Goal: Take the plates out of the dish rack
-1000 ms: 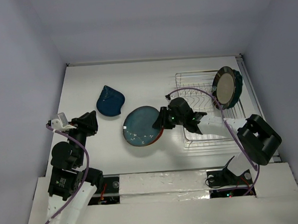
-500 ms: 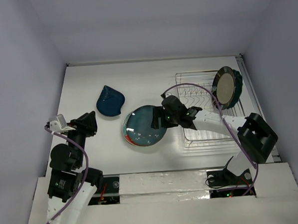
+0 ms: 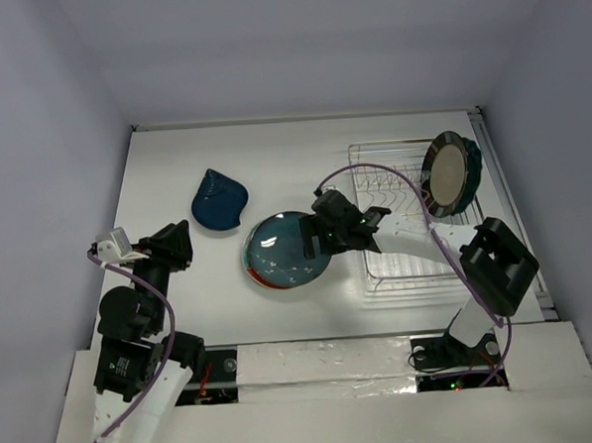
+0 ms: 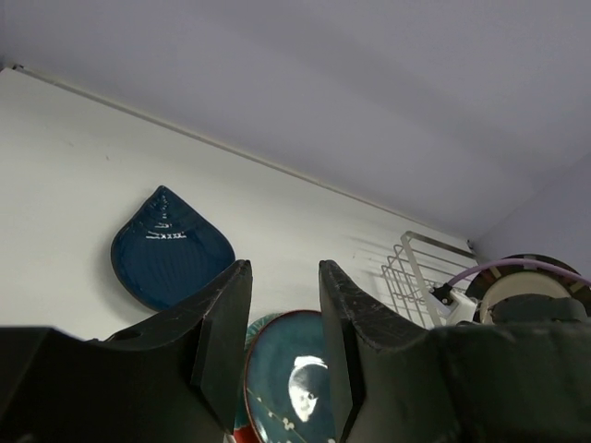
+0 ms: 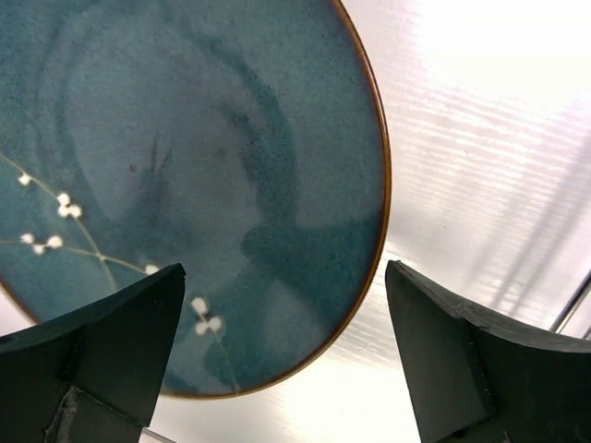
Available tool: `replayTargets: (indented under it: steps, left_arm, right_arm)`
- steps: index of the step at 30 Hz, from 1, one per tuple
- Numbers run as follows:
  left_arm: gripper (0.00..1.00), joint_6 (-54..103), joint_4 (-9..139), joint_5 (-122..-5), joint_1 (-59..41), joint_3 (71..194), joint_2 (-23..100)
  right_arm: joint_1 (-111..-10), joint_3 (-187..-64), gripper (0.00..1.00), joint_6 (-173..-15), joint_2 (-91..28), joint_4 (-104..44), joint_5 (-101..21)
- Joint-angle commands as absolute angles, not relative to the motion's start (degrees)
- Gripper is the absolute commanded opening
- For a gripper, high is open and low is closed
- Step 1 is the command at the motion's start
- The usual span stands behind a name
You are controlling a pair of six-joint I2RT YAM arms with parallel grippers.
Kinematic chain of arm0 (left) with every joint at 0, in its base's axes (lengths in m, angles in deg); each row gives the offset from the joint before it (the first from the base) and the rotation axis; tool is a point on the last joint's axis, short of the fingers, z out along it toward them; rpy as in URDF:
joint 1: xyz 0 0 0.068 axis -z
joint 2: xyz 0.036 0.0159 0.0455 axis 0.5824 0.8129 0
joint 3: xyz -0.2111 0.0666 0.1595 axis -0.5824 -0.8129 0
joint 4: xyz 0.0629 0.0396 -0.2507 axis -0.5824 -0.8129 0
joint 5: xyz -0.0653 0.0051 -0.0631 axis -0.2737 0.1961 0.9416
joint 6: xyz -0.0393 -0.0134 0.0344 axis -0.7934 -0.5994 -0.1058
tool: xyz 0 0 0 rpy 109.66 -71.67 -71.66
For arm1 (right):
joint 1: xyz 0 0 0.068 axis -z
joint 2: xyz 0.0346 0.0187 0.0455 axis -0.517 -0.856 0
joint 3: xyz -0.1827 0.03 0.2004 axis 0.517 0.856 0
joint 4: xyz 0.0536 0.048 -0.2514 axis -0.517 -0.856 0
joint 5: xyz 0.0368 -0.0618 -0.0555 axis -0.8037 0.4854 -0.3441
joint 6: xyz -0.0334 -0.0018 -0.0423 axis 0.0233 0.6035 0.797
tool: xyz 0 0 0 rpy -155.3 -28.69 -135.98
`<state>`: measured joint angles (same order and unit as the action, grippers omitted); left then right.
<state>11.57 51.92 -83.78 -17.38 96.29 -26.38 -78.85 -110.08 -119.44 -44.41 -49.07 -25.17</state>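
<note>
Below, white table (image 3: 174, 158) between pale grey walls (image 3: 297, 43); right tool (image 5: 282, 355) wide apart, left tool (image 4: 284, 286) narrowly apart.

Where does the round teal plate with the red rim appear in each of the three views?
Top external: round teal plate at centre, left of the dish rack.
Left wrist: bottom centre, between the left fingers.
Right wrist: fills the upper left.
Shared landmark: blue shell-shaped plate, left of it in top and left wrist views.

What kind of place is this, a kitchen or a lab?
Probably a robot test bench, not a kitchen: a bare white table boxed in by plain walls, holding a chrome wire dish rack and a round teal glazed plate.
</note>
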Motion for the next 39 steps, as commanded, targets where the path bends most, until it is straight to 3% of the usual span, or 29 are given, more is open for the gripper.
replayTargets:
  steps: [1,7,9,11,12,13,14,15,22,27,39]
  left_arm:
    - [0.32,12.0,53.9,-83.6,-17.7,96.6,-27.0]
    - [0.32,12.0,54.0,-83.6,-17.7,96.5,-27.0]
    - [0.32,11.9,54.1,-83.6,-17.7,96.5,-27.0]
    - [0.32,11.9,54.1,-83.6,-17.7,96.5,-27.0]
    - [0.32,11.9,54.2,-83.6,-17.7,96.5,-27.0]
    - [0.32,11.9,54.1,-83.6,-17.7,96.5,-27.0]
    - [0.32,11.9,54.1,-83.6,-17.7,96.5,-27.1]
    - [0.32,11.8,54.2,-83.6,-17.7,96.4,-27.2]
    - [0.33,11.8,54.7,-83.6,-17.2,96.2,-27.8]
    - [0.33,11.8,54.6,-83.6,-16.6,96.3,-28.4]
    - [0.35,11.8,54.2,-83.6,-15.6,96.3,-28.6]
  right_arm:
    - [-79.3,-114.6,0.95,-117.9,-44.5,-49.9,-22.6]
    - [-79.8,-117.8,0.95,-118.0,-37.5,-50.5,-21.2]
    - [-79.8,-119.2,0.92,-117.5,-32.6,-50.5,-20.8]
    - [-79.8,-119.7,0.82,-116.5,-28.9,-50.5,-17.5]
    - [-79.8,-120.0,0.49,-116.1,-26.8,-51.4,-14.7]
    - [-78.8,-120.2,0.25,-115.6,-23.1,-52.5,-8.4]
    - [-77.5,-120.3,0.08,-115.1,-21.4,-53.9,-5.8]
    - [-73.6,-120.6,0.00,-114.6,-19.7,-57.1,-2.2]
    - [-53.3,-118.3,0.00,-110.2,-8.0,-64.8,7.8]
    - [-43.6,-118.5,0.66,-106.7,-10.1,-65.8,7.8]
    - [-33.9,-125.5,0.55,-103.2,-24.1,-64.3,-3.6]
